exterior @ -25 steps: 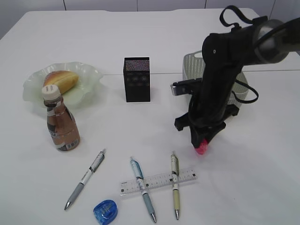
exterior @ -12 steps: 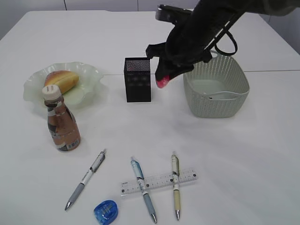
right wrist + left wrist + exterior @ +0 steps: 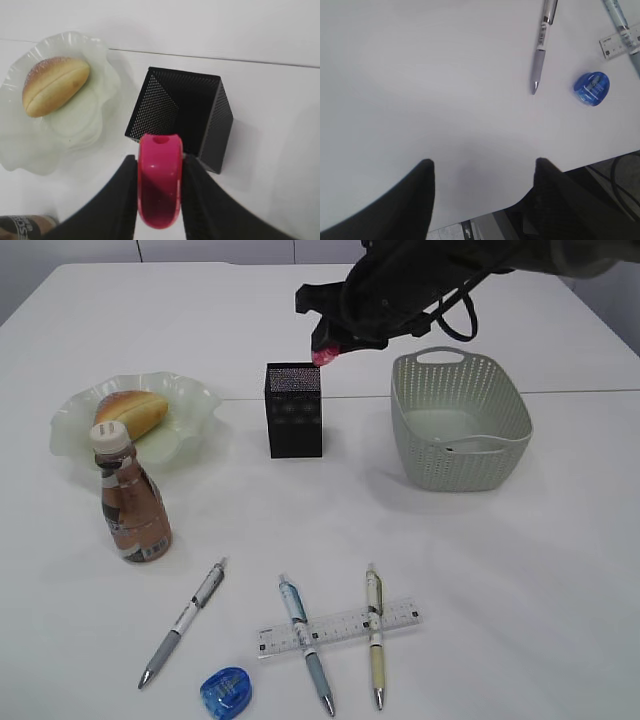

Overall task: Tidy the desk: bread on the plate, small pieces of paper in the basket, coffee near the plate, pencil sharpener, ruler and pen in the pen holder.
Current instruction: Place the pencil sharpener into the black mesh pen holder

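The right gripper (image 3: 159, 190) has its fingers closed on a small pink plastic pencil sharpener (image 3: 159, 177) and hangs just above the near rim of the black square metal-mesh pen holder (image 3: 186, 112); I think it should go a little further over the opening before it lets go, or the sharpener could hit the rim and fall on the white counter (image 3: 300, 520). The left gripper (image 3: 482, 197) waits with fingers apart and empty at the near left, and nothing blocks the holder's mouth.

Office-like; white desk (image 3: 560, 570) with pens (image 3: 373, 635), ruler (image 3: 338, 627)
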You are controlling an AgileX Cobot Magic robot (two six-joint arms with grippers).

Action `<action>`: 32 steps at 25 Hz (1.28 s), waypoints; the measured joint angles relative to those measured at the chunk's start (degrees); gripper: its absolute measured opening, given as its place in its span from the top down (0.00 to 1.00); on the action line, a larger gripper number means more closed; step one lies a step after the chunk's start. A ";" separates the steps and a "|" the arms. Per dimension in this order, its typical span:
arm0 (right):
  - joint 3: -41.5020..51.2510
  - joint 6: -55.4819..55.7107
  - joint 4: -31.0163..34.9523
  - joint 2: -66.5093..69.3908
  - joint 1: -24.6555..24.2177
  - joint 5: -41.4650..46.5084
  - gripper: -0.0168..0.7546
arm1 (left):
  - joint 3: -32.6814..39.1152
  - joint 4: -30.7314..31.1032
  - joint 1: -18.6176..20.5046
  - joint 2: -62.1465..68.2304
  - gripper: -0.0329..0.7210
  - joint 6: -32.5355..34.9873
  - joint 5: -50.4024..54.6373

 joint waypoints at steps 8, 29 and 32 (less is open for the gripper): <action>-6.76 0.00 2.55 6.85 0.00 -0.24 0.73 | 0.00 -0.11 0.00 0.00 0.35 0.00 0.32; -8.24 -0.32 8.25 13.20 0.00 -9.26 0.72 | 0.00 -1.96 0.00 0.00 0.36 0.00 0.42; -8.24 -0.32 9.39 13.70 0.00 -9.26 0.69 | 0.00 -2.10 0.00 0.00 0.36 0.00 0.42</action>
